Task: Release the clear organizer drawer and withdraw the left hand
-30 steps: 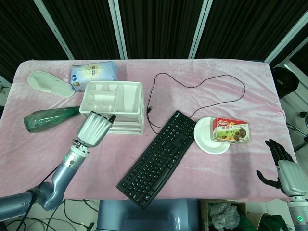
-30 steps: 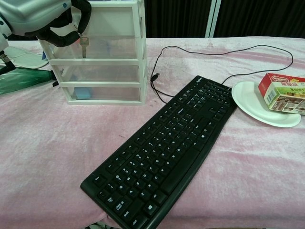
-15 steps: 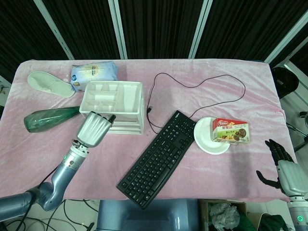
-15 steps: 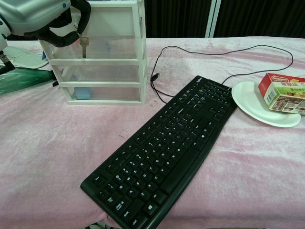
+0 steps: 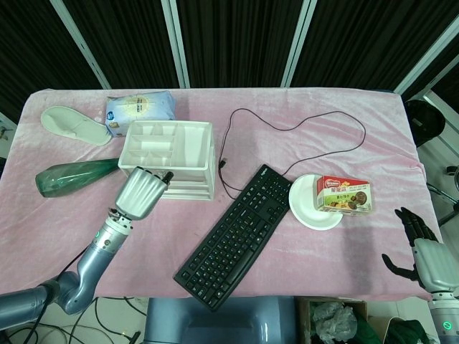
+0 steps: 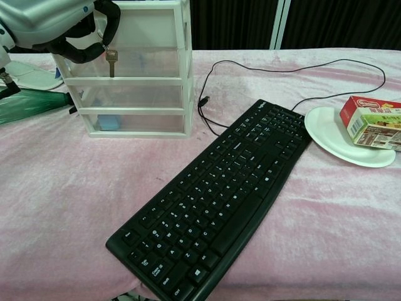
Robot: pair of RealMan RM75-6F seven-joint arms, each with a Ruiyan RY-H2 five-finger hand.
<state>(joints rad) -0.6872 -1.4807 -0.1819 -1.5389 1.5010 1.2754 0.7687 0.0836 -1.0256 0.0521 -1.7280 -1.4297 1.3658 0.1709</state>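
Almost nothing had changed over the last second. The left hand (image 6: 53,25) stayed at the top front of the clear organizer (image 5: 170,158), its dark fingers (image 6: 108,19) curled in against the upper clear organizer drawer (image 6: 135,61); only the small key (image 6: 111,61) hanging below them sat a touch lower in the chest view. Whether the fingers still pressed the drawer front or merely hooked close to it could not be told.

From the table's centre the organizer stood at about ten o'clock, with the green bottle (image 5: 72,176) at its nine o'clock side and the black keyboard (image 5: 244,234) at its four o'clock.

That stillness suggested the release had not properly begun: the fingers would need to uncurl before the arm drew back toward six o'clock.

The right hand (image 5: 419,251) hung off the table edge at four o'clock, fingers spread, holding nothing.
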